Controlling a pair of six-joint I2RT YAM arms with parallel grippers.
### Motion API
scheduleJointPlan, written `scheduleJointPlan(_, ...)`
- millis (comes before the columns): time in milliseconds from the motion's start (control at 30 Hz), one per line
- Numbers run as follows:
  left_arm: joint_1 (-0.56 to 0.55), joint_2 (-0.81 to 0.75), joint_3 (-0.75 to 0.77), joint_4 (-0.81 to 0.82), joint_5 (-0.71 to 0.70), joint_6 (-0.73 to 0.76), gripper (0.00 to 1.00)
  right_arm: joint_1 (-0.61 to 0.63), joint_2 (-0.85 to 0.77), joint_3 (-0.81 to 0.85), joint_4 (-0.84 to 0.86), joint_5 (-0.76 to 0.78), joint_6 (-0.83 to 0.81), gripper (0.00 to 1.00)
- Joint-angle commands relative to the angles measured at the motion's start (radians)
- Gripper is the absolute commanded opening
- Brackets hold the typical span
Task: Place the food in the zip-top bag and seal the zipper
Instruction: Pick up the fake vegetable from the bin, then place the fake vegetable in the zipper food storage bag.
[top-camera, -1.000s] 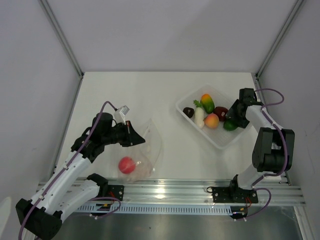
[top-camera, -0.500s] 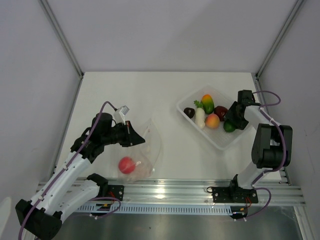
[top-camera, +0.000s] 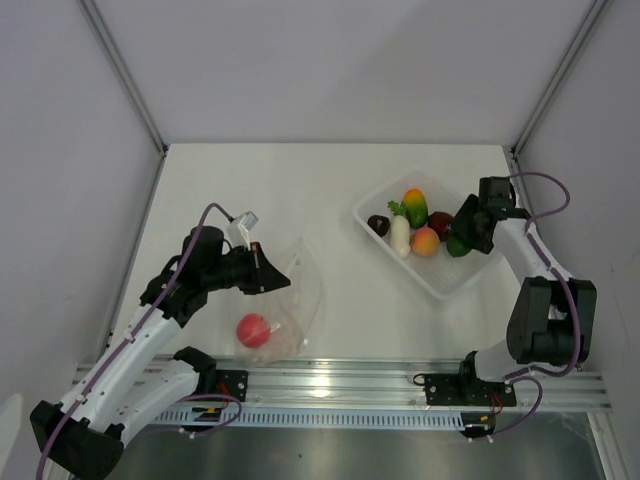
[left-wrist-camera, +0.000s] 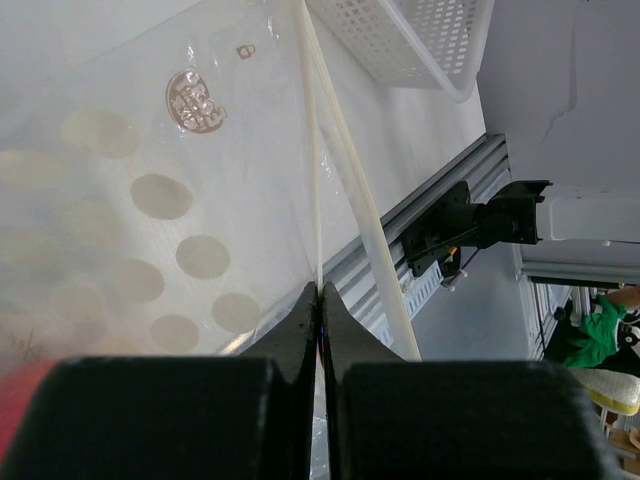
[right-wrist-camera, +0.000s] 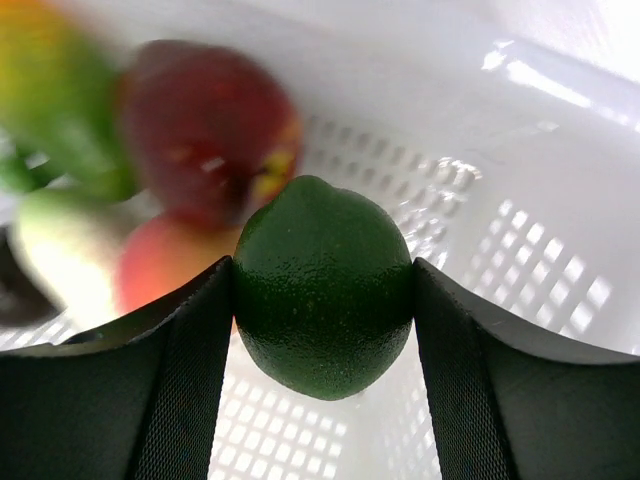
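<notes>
The clear zip-top bag (top-camera: 292, 300) lies at the front left with a red apple (top-camera: 253, 330) inside. My left gripper (top-camera: 280, 280) is shut on the bag's upper edge and holds the mouth up; the left wrist view shows the jaws (left-wrist-camera: 319, 300) pinching the thin plastic sheet (left-wrist-camera: 180, 180). My right gripper (top-camera: 458, 240) is shut on the green piece (right-wrist-camera: 323, 285) and holds it just above the floor of the white tray (top-camera: 440, 283). The mango (top-camera: 414, 206), white radish (top-camera: 399, 233), peach (top-camera: 424, 241), dark red piece (top-camera: 441, 224) and dark purple piece (top-camera: 377, 224) lie in the tray.
The metal rail (top-camera: 340, 385) with both arm bases runs along the near edge. Grey walls and slanted frame posts (top-camera: 122, 72) enclose the table on three sides. The tray sits close to the right wall.
My right gripper has closed on the green piece and lifted it slightly within the tray, shifting a little up and left. The left gripper and bag have not moved.
</notes>
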Motion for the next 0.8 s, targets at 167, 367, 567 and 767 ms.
scheduleJointPlan(167, 0.005, 0.012, 0.013, 0.026, 0.033, -0.014, 0.01, 0.269, -0.236, 0.081, -0.047, -0.039, 0.002, 0.05)
scheduleJointPlan(367, 0.005, 0.029, 0.0, 0.046, 0.07, -0.032, 0.01, 0.58, -0.339, 0.095, -0.001, -0.027, 0.016, 0.0)
scheduleJointPlan(567, 0.005, 0.024, 0.003, 0.046, 0.074, -0.04, 0.01, 0.853, -0.39, 0.121, 0.03, -0.036, 0.011, 0.0)
scheduleJointPlan(767, 0.005, 0.03, 0.007, 0.035, 0.082, -0.04, 0.01, 1.007, -0.387, 0.086, 0.077, -0.089, 0.085, 0.0)
